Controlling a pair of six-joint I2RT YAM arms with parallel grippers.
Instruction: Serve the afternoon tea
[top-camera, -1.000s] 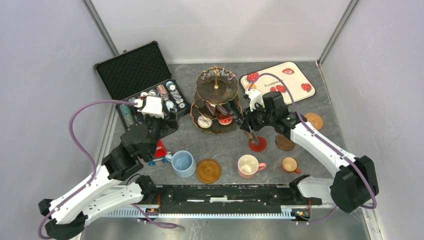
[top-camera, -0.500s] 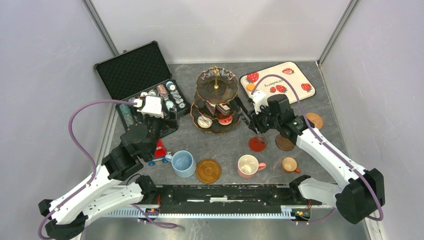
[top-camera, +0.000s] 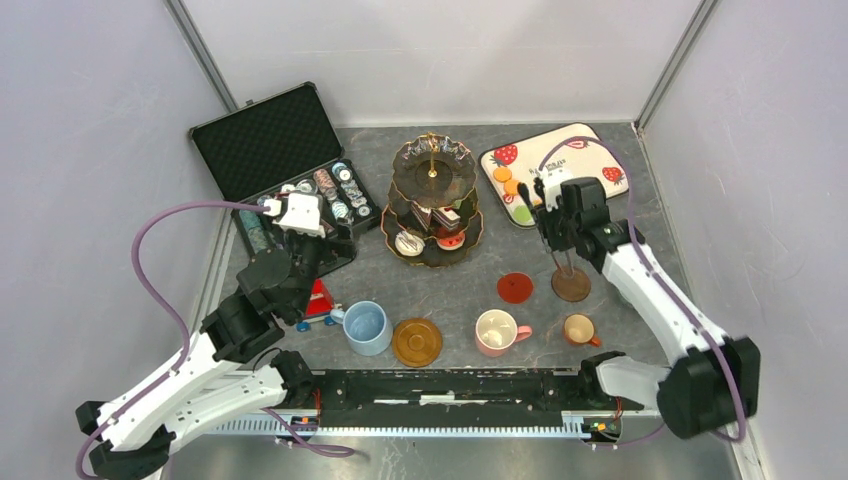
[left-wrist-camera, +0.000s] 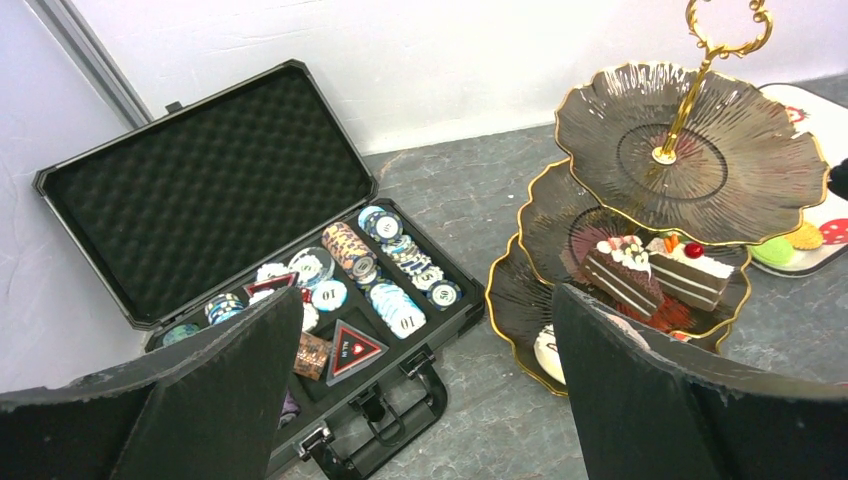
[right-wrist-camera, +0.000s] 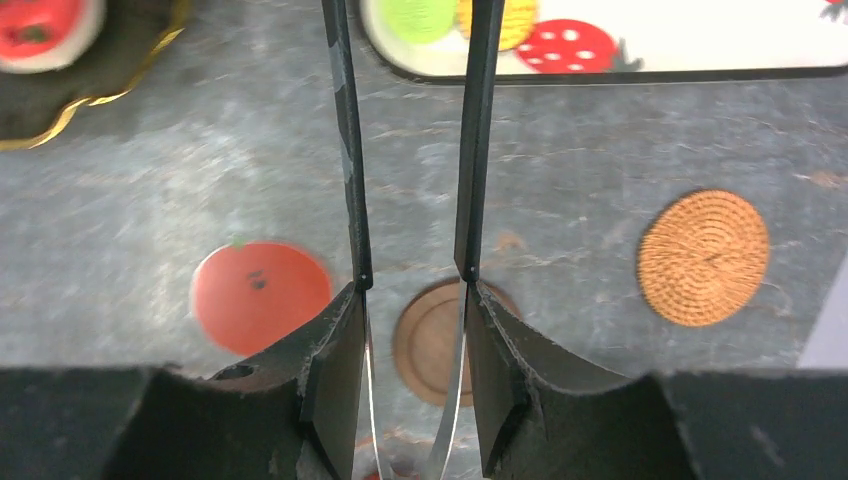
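Observation:
The dark gold-rimmed three-tier stand (top-camera: 432, 200) (left-wrist-camera: 690, 150) carries cake slices (left-wrist-camera: 650, 275) on its middle tier. My right gripper (top-camera: 560, 228) (right-wrist-camera: 412, 290) is shut on a pair of tongs (top-camera: 532, 200) (right-wrist-camera: 345, 150). The tong arms stand apart and empty, and their tips point down at a dark brown coaster in front of the strawberry tray (top-camera: 585, 150). A red coaster (top-camera: 515, 288) (right-wrist-camera: 260, 297) lies beside the dark brown one. The blue mug (top-camera: 366, 327), pink mug (top-camera: 497, 332) and small brown mug (top-camera: 579, 329) stand near the front. My left gripper (top-camera: 290, 268) (left-wrist-camera: 425, 400) is open and empty.
The open black case of poker chips (top-camera: 300, 190) (left-wrist-camera: 330, 290) sits at the back left, under my left gripper. A red toy car (top-camera: 320, 300) lies beside the blue mug. A golden-brown coaster (top-camera: 417, 342) and a woven coaster (right-wrist-camera: 703, 258) lie on the grey table.
My right arm has moved the tongs right, from over the red coaster to over the dark brown coaster. The red coaster stays flat where it was. The left arm has not moved.

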